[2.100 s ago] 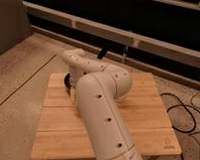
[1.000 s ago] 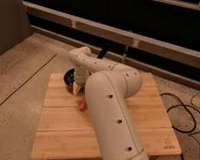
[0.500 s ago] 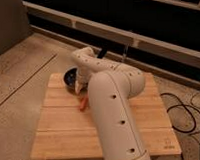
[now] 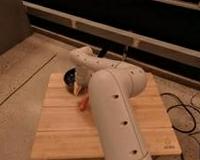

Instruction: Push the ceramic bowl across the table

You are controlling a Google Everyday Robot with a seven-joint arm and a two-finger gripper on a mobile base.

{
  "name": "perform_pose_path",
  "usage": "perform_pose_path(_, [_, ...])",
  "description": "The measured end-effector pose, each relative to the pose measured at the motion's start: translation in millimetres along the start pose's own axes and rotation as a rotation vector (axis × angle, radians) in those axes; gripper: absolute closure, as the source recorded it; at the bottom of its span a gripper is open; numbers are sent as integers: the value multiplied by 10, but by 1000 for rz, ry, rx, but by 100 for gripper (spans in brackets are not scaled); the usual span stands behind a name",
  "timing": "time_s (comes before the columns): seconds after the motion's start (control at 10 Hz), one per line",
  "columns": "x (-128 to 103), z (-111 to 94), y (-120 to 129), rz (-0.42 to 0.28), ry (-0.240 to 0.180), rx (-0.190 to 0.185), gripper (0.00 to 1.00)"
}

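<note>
While the gripper point(image 4: 78, 86) is hanging low beside the ceramic bowl point(image 4: 69, 76), on the side facing the table's middle, its state is not showing: open or closed, I cannot tell. The bowl is sitting by the far left corner of the table point(image 4: 61, 138), with a small orange object point(image 4: 83, 103) lying just nearer. The arm point(image 4: 115, 100) is hiding the centre. No contact shows, and with the bowl so close to the edge, little pushing room is remaining that way.

Gripper point(image 4: 77, 87) just beside ceramic bowl point(image 4: 68, 76), table point(image 4: 61, 129) far-left corner.
</note>
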Motion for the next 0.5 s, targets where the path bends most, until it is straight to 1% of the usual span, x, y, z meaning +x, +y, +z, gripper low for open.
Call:
perform_pose_path(0.1, [232,84,119,37,119,-83,35])
perform_pose_path(0.2, [402,124,205,54,211,-145,35])
perform_pose_path(0.3, [549,77,299,46,277,-187,35])
perform_pose_path(0.4, [624,43,359,38,309,-205,35])
perform_pose_path(0.5, [653,30,380,36,321,-214,35])
